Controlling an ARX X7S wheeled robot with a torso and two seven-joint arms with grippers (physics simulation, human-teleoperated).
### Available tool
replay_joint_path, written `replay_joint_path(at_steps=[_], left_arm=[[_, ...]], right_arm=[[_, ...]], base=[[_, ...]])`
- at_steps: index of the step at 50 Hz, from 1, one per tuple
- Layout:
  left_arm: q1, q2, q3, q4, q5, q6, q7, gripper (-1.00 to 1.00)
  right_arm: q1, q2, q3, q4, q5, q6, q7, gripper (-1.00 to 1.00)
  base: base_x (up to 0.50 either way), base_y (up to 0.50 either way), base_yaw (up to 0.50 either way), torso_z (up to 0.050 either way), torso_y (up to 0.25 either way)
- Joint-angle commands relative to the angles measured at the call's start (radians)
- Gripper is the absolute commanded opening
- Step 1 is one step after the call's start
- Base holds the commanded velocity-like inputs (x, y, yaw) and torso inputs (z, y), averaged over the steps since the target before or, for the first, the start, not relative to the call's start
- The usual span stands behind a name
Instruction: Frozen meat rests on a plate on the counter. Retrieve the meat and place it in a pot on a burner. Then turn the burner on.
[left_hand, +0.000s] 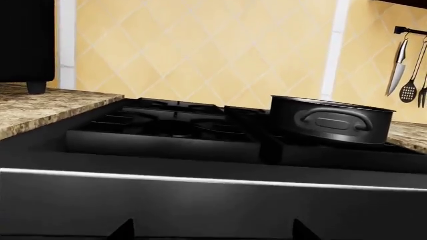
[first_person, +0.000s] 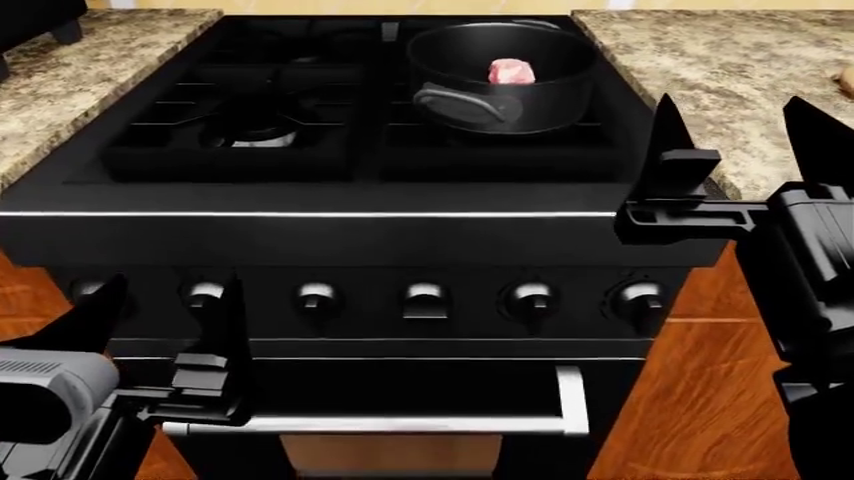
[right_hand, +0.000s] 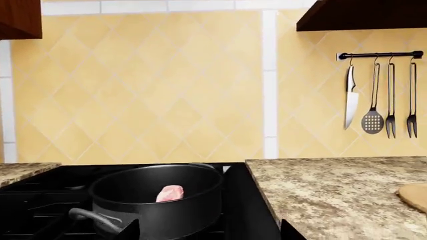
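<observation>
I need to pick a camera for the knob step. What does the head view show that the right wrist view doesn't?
Only the head view shows the stove knobs, the oven handle and both open grippers, left and right. Only the right wrist view shows the hanging utensils and the tiled wall. Both show the frozen meat in the pot and the counter.

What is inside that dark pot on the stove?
The pot holds one small pink chunk of frozen meat, lying on its dark bottom. Nothing else shows inside. The near wall hides part of the floor, and the burner beneath the pot is covered.
</observation>
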Motion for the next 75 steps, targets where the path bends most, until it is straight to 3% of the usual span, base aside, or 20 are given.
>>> replay_joint_path(at_steps=[1, 19, 47, 75], left_arm=[[0.007, -0.012, 0.009, 0.004, -0.002, 0.014, -0.013, 1.00], [0.019, -0.018, 0.040, -0.008, 0.020, 0.043, -0.008, 1.00], [-0.003, -0.044, 0.103, 0.006, 0.023, 0.049, -0.043, 1.00], [-0.047, -0.107, 0.213, 0.017, 0.013, 0.089, -0.112, 1.00]], right_arm=[[-0.013, 0.008, 0.005, -0.005, -0.001, -0.006, -0.004, 1.00], [-0.043, 0.006, 0.001, 0.001, -0.028, -0.013, -0.014, 1.00], [-0.249, 0.108, 0.080, -0.073, -0.020, -0.091, 0.012, 1.00], [-0.412, 0.130, 0.102, -0.055, -0.094, -0.138, -0.031, 1.00]], base=[[0.00, 0.00, 0.00, -0.050, 0.000], [0.00, 0.00, 0.00, -0.050, 0.000], [0.00, 0.00, 0.00, -0.050, 0.000], [0.00, 0.00, 0.00, -0.050, 0.000]])
